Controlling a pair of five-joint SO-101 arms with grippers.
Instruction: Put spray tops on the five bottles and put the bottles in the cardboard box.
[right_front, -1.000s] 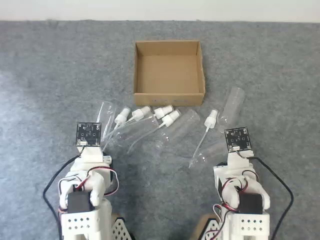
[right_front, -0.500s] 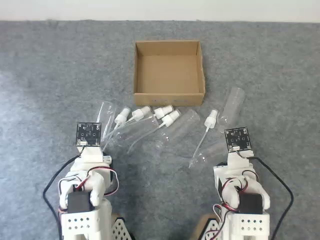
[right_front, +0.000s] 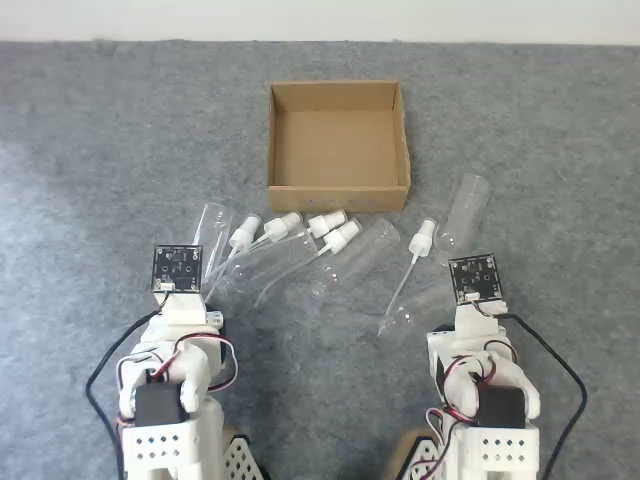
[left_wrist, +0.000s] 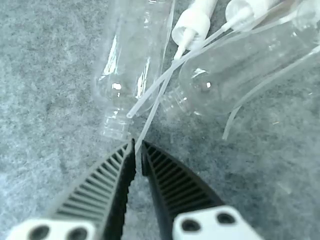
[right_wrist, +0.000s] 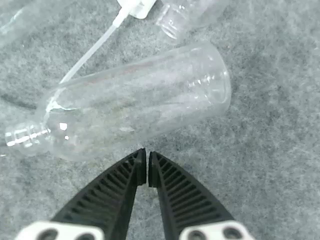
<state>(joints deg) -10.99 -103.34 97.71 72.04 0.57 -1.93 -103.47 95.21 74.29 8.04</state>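
**Opening stage, no bottle capped.** We see the box (right_front: 338, 197) standing open with no bottle in it. All five bottles (right_front: 262, 262) lie on their sides on the carpet (right_front: 100, 150), on the arms' side of the box. Three lie toward its left-arm corner and two toward its right-arm corner. Four tops (right_front: 283, 226) cluster just in front of the box's front wall. The fifth top (right_front: 423, 238) lies apart, nearer the right-arm corner, and its dip tube trails away from the box. We judge that none is seated on a neck.

The left gripper (left_wrist: 136, 147) hangs over the carpet with its fingers drawn to a narrow slit, holding nothing. Its tips sit just beside the open neck of the left bottle (left_wrist: 132, 65), where a thin tube (left_wrist: 150, 107) crosses. The right gripper (right_wrist: 147, 161) is likewise almost closed and empty. Its tips are just beside the wall of the right bottle (right_wrist: 135, 105), which lies crosswise to them.

We judge the step in hand to be the first pairing of a top with a bottle. The next move would call for opening the fingers wide. One arm must then steady a bottle while the other lifts a top and threads its tube into the neck.
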